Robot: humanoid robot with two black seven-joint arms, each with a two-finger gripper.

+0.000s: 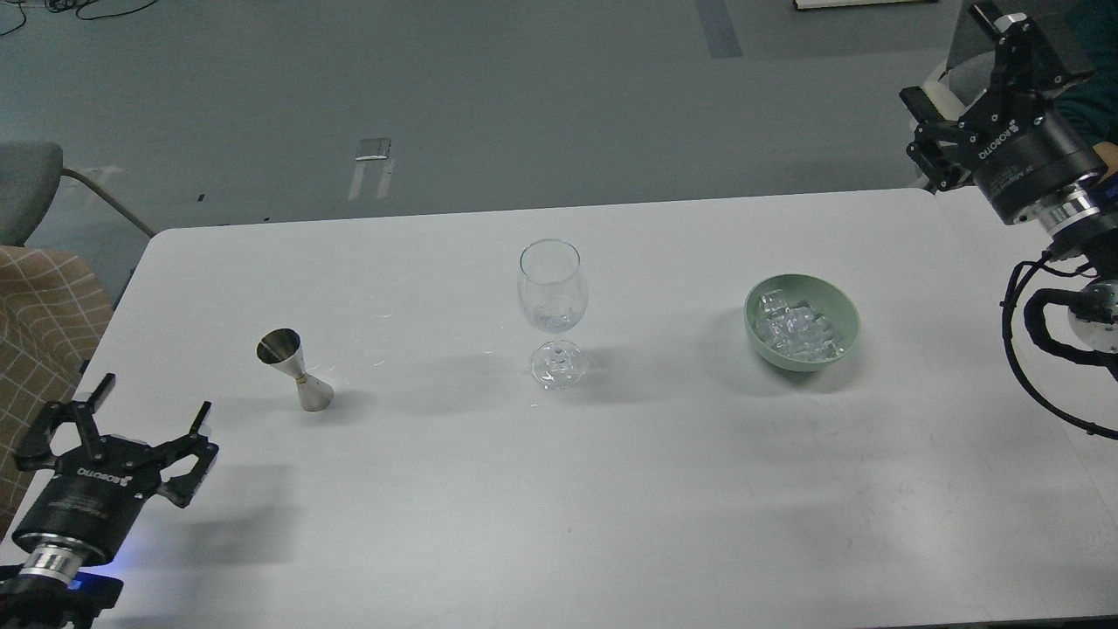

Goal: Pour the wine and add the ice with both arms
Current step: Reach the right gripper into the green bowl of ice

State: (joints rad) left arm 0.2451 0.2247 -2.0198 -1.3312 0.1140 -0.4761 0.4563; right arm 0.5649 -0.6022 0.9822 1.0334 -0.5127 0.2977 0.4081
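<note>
The white table [559, 489] fills most of the frame; the green bowl [843, 328] with the ice [799, 332] sits right of centre, the empty wine glass [553, 301] in the middle, and the steel jigger [295, 371], which probably holds the wine, left of it. The left gripper [144, 419], lower left, is spread wide; the right gripper [930, 122], upper right, is open too. I think both tall vessels tip easily if bumped from the side.

Right pincer [939, 131] fingers dark, open; chair [26, 188] cropped at left edge; jigger [294, 369] contents unseen

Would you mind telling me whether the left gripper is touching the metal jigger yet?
Apart. The head view shows bare white table between the left gripper and the jigger, its fingers spread open.
</note>
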